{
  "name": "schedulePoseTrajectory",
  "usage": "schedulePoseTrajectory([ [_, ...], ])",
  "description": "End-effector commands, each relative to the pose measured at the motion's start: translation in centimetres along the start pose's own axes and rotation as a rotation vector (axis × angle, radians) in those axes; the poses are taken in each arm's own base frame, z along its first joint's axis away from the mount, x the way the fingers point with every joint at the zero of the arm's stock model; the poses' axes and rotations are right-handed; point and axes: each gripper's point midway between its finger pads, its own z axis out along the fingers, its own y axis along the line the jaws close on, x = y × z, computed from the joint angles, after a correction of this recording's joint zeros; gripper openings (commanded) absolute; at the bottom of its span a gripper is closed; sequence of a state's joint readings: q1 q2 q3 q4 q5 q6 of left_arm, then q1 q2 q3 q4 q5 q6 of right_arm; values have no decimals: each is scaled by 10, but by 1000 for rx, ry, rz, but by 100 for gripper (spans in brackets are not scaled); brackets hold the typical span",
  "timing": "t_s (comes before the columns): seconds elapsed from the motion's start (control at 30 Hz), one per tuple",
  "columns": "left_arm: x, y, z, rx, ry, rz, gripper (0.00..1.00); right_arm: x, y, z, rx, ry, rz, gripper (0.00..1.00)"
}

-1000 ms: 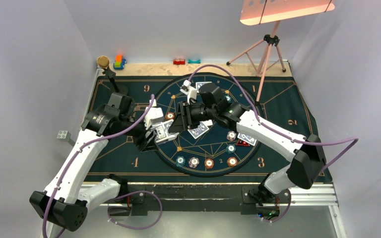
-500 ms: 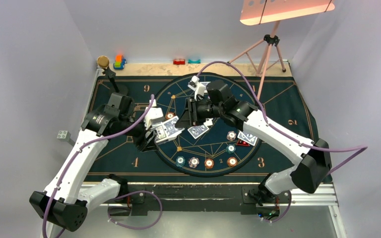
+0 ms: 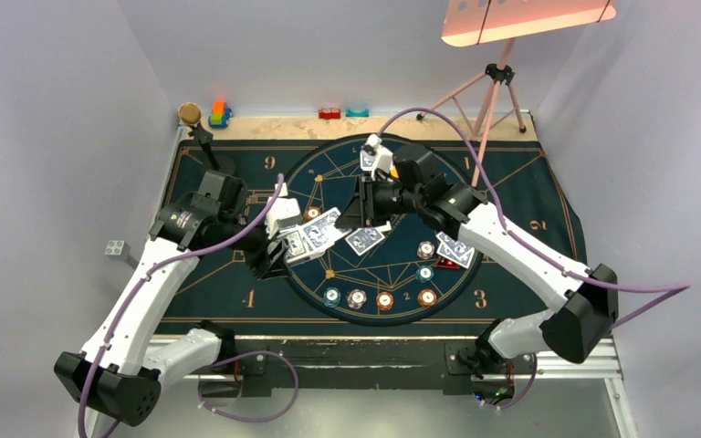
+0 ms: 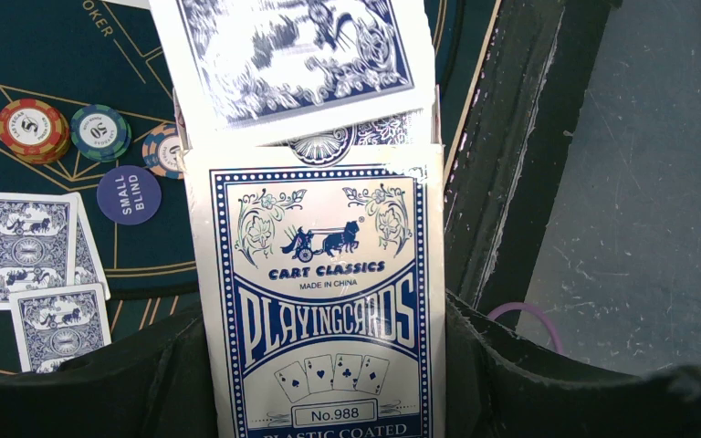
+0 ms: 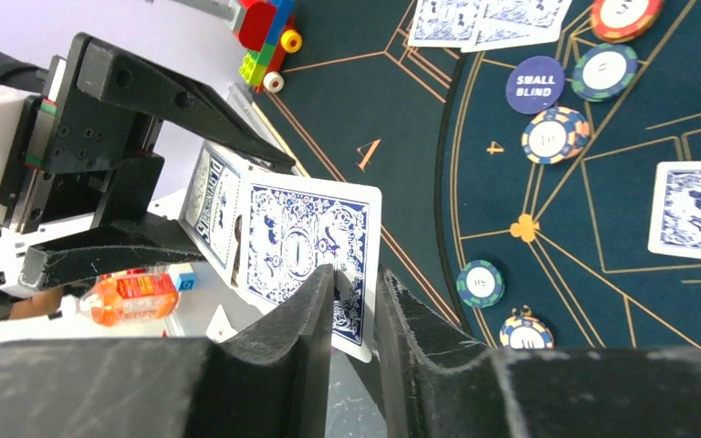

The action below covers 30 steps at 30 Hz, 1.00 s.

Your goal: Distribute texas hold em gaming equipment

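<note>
The left gripper point(image 4: 324, 388) is shut tight on a card box point(image 4: 319, 292). The box is blue and white and sits between the two black fingers, one on each side. The box is held up in the air over the near left part of the dark mat point(image 3: 237, 274).

One card point(image 5: 306, 242) with a blue back pokes out at the top end of the box. I cannot tell if its end is inside the box or just out of it. The right gripper point(image 5: 356, 285) pinches the far edge of this card. Its two black fingers point(image 5: 315, 306) are pressed on the card, one on each flat side. So the card runs like a little bridge from the box to the right gripper. The two grippers are close together and point at each other over the round ring on the mat.

Down on the mat, at least three more cards point(image 4: 27, 251) lie face down, partly over one another. A round blue disc point(image 4: 129, 194) lies just beside them. Three chips point(image 4: 32, 128) lie close by the disc. A row of chips point(image 3: 384, 299) lies along the near edge of the ring.
</note>
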State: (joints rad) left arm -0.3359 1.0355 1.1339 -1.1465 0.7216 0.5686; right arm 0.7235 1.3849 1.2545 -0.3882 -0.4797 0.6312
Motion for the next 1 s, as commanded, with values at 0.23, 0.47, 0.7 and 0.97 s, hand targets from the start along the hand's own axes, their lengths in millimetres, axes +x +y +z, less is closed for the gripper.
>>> schedulePoseTrajectory([
  [0.23,-17,-4,-7,6,-66,51,0,-26,7,-39,-25,-127,15,0],
  [0.47,-15,-4,-7,2,-60,50,0,-33,2,-57,-61,-166,71,0],
  [0.7,-14,-5,-8,2,-58,50,0,-35,-52,-63,55,-218,131,0],
  [0.97,-14,-8,-10,1,-60,50,0,-12,-130,-5,149,-129,207,0],
])
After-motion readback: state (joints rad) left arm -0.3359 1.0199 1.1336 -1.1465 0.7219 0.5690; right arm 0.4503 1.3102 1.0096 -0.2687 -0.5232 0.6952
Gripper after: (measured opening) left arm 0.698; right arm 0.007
